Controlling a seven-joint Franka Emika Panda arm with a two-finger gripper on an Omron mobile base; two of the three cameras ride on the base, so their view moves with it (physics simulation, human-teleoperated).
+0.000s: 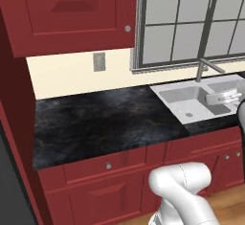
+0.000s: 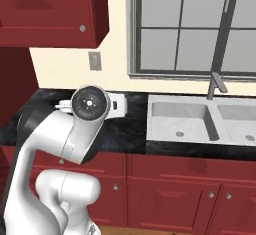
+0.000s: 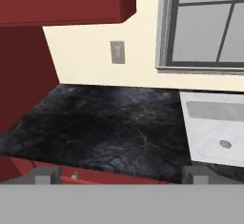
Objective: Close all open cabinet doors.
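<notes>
Fingers (image 3: 122, 174) spread wide, empty, high in front of the counter (image 1: 105, 123); the cabinet door (image 1: 72, 13) hangs at eleven o'clock. Rising blindly, the arm could clip its lower edge.

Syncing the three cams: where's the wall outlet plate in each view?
Left base view: wall outlet plate, upper middle, just below the cabinet door.
Right base view, upper left, left of the window.
Hand view, upper middle.
Shared landmark: the window's lower-left frame corner, just right of the plate.
</notes>
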